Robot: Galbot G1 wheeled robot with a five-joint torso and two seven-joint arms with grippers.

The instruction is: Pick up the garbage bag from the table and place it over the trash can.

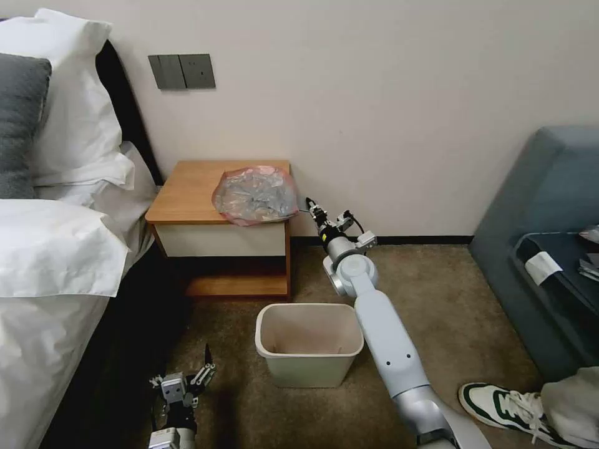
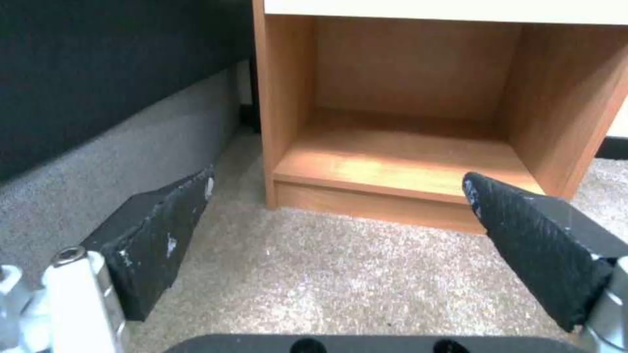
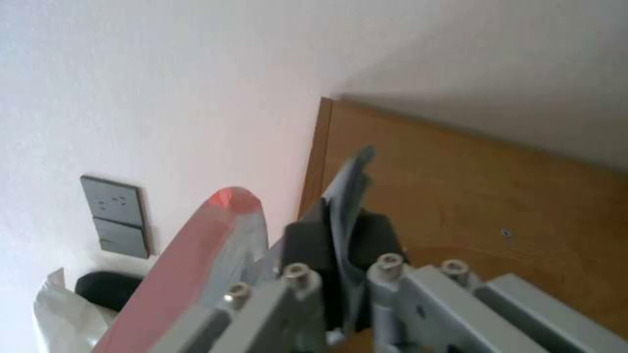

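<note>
Two grippers are in play, one busy and one idle. From the head view, the right arm reaches out toward twelve o'clock past the right side of the trash can (image 1: 309,342), and the right gripper (image 1: 310,204) sits at the right edge of the nightstand (image 1: 187,190), at about three o'clock from the garbage bag (image 1: 256,194). In the right wrist view its fingers (image 3: 307,245) are clenched on a fold of the bag's grey plastic (image 3: 343,196), with the pinkish-red edge of the bag (image 3: 190,260) running alongside them and the orange-brown wood of the nightstand (image 3: 497,196) behind.

Most of the garbage bag lies crumpled on the nightstand top, toward its front right corner, its rim slightly over the front edge above the white drawer front (image 1: 221,239).

Standing on the carpet (image 1: 449,312) in front of the nightstand, at roughly six o'clock from it, the cream trash can is upright with its mouth uncovered.

Low at seven o'clock in the head view, the left gripper (image 1: 203,373) hangs near the floor beside the bed (image 1: 50,262). In the left wrist view its fingers (image 2: 157,230) are spread wide apart with nothing between them, facing the nightstand's lower shelf (image 2: 392,166).

A person's sneaker (image 1: 499,405) rests on the carpet at five o'clock.
</note>
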